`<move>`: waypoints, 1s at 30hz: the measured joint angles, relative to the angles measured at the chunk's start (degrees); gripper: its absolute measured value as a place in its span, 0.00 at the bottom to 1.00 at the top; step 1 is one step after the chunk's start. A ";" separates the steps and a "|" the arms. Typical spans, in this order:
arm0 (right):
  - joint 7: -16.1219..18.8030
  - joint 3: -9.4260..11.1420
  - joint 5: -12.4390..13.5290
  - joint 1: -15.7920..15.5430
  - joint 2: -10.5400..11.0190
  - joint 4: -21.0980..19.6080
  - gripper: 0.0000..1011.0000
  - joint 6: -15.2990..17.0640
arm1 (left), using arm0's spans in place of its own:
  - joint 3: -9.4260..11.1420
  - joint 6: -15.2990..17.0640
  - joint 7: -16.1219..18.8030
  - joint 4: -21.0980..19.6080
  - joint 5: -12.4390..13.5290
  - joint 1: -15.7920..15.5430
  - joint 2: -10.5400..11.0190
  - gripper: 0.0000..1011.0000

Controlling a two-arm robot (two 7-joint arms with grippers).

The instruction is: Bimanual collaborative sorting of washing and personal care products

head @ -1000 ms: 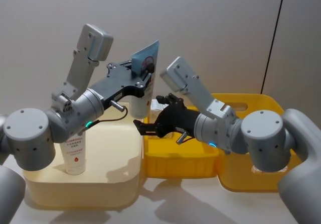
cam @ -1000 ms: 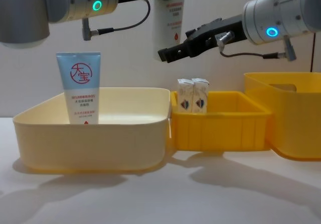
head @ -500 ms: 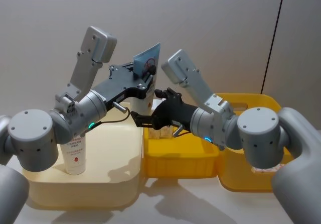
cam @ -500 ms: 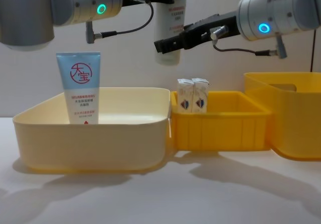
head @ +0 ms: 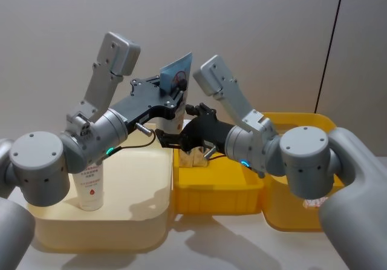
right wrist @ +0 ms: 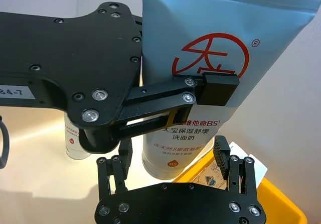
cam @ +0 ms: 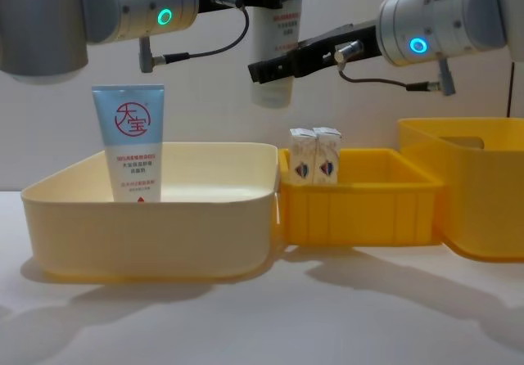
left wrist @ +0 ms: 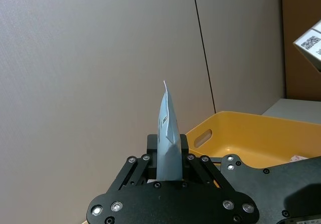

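Left gripper (head: 175, 94): raised above the line where the cream bin (cam: 147, 226) meets the small yellow bin (cam: 360, 209). Jaws clamped on a squeeze tube.
Held tube (right wrist: 200, 58): upright, pale blue crimped end on top, white body hanging below the grip. The red round logo faces the right arm. The clamp sits across the tube over the lower part of the logo.
Right gripper (right wrist: 173, 156): reaches in from the right, level with the held tube's lower end. Fingers (right wrist: 222, 151) spread apart, one on each side of that end. A gap shows on one side; on the other I cannot tell whether the pad touches.
Tube against right gripper: its bottom sits between the spread fingers, and the body rises above them to the left gripper's clamp.
Second tube (cam: 128, 144): stands upright in the cream bin, near its left front, well apart from both grippers.
Cartons (cam: 315, 156): two small white ones, side by side and touching, at the small yellow bin's left rear corner, below the held tube and slightly right of it.
Larger yellow bin (cam: 483, 209): just right of the small yellow one.
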 joint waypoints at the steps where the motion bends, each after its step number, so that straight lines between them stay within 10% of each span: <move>1: -0.03 0.03 0.07 0.05 -0.07 0.13 0.99 -0.01 | -0.01 -0.01 -0.01 0.04 0.00 0.00 0.00 0.22; 30: -0.47 0.57 2.17 3.29 -3.21 6.95 0.99 -2.29 | -0.33 0.21 0.15 -0.63 0.01 0.62 0.43 0.22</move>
